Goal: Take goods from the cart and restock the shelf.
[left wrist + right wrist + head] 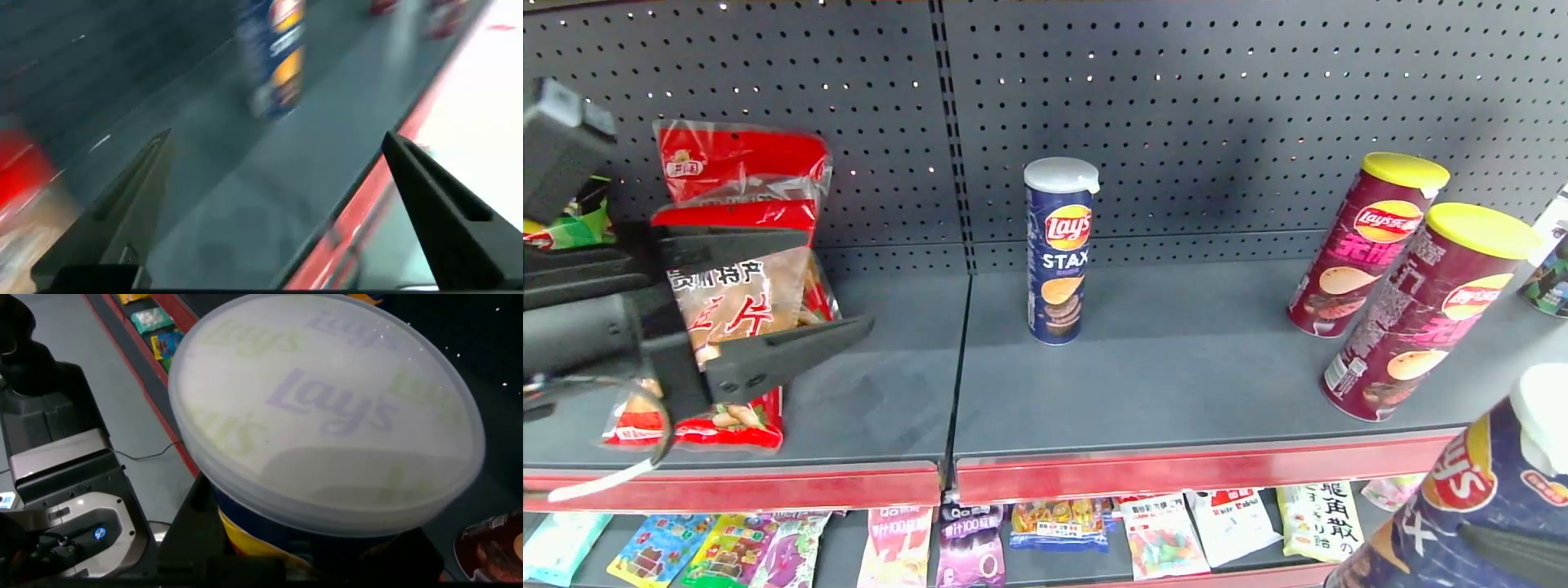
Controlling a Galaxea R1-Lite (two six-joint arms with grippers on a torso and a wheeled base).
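At the lower right corner of the head view, nearest the camera, the right gripper (1503, 543) has its jaws clenched on a blue chip can (1474, 490) with a white lid, held upright in front of and below the shelf (1176, 384). On the left, the left gripper (837, 282) hangs over the shelf's left end with its jaws spread wide and nothing between them; the wrist view shows bare grey shelf in the gap.

Under the red front edge (1176, 469), a lower shelf carries a row of small snack packets (1054, 523).

Just behind the left gripper, a red snack bag (739, 171) stands tilted, its top back toward the pegboard panel (1217, 106); whether the jaws touch it I cannot tell.

In the middle of the shelf a second blue can (1059, 253) stands upright and alone, well apart from the bag. To the right stand two maroon cans with yellow lids, the front maroon can (1421, 318) near the shelf's edge and the rear maroon can (1364, 245) just behind it.
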